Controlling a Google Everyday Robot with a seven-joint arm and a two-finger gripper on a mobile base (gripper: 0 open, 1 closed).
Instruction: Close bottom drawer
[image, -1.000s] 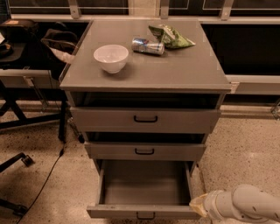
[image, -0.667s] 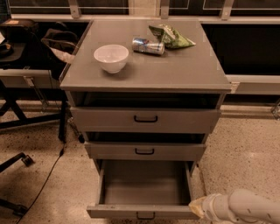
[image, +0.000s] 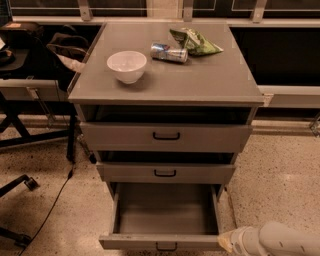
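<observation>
Lower than a second ago, my gripper (image: 227, 243) sits beside the right front corner of the open bottom drawer (image: 167, 212); it is clenched.

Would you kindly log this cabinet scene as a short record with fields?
bottom drawer: pulled far out
middle drawer: slightly out
top drawer: slightly out
cabinet top: white bowl, soda can lying down, green snack bag
gripper: low at right, near the bottom drawer's front corner
task status: drawer not yet closed
</observation>
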